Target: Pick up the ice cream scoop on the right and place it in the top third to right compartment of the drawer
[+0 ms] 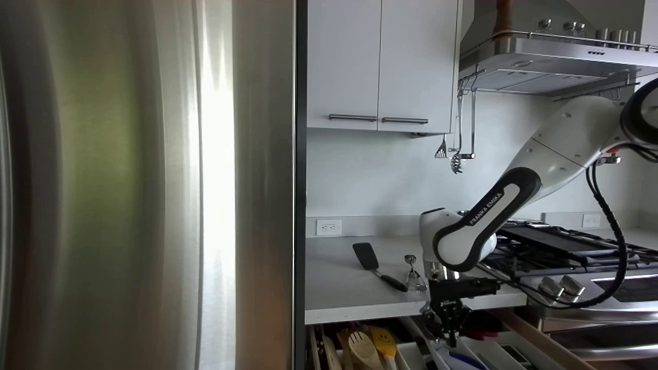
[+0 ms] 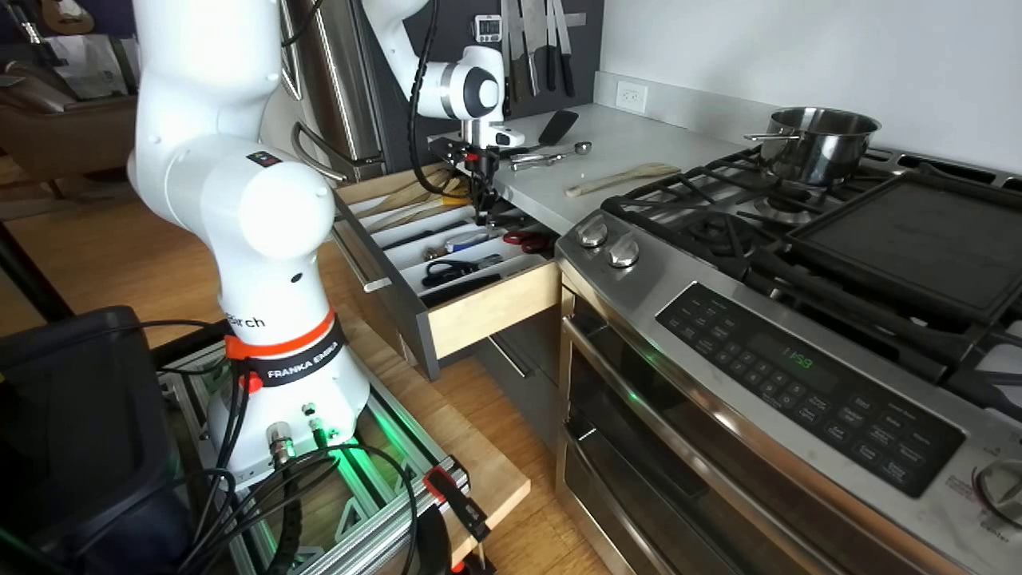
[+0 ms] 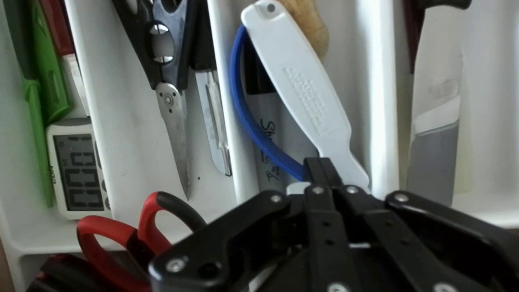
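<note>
Ice cream scoop [image 1: 413, 275] lay on the bench [image 1: 334, 277], up and back from the tool [image 3: 319, 164]

Leftmost in an exterior view, a refrigerator [image 1: 144, 185] was seen. Next, on the bench, a black spatula [image 1: 370, 262] was laid slantwise, its handle tip just beside the ice cream scoop.

The scoop, not yet grasped, was found near the front edge, its cup pointed toward the wall [image 1: 360, 174] and its handles toward the drawer [image 2: 495, 307]; its long axis was thus set roughly back to front.

Further right, the tool was seen hanging over the drawer, its tips apparently below the bench top. From there, in that view, the scoop was placed leftward, higher and closer to the wall. In the wrist view the fingers [image 3: 314, 173] were pressed together, with nothing seen between them; whether the white-handled implement [image 3: 304, 85] under their tips was touched could not be told. At the right of both exterior views, a gas range [image 2: 766, 351] was shown.

By judgement, a lift clear of the bench edge was needed, then travel leftward and back, fingers parted for the handles; which part of the drawer was meant could not be settled.
</note>
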Controlling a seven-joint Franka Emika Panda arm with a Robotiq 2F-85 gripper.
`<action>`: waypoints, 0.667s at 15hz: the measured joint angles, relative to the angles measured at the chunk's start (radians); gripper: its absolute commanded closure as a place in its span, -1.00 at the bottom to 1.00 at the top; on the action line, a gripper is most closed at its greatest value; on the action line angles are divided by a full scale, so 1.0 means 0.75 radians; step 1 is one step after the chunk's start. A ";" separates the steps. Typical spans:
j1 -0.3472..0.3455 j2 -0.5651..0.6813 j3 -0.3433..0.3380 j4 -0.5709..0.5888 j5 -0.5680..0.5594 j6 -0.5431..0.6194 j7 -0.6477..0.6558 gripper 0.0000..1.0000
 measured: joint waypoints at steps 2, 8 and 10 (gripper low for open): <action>0.003 0.016 -0.009 0.018 -0.006 0.001 0.015 0.99; 0.019 0.040 -0.034 0.039 -0.067 0.027 0.109 0.99; 0.033 0.043 -0.042 0.036 -0.109 0.033 0.162 0.99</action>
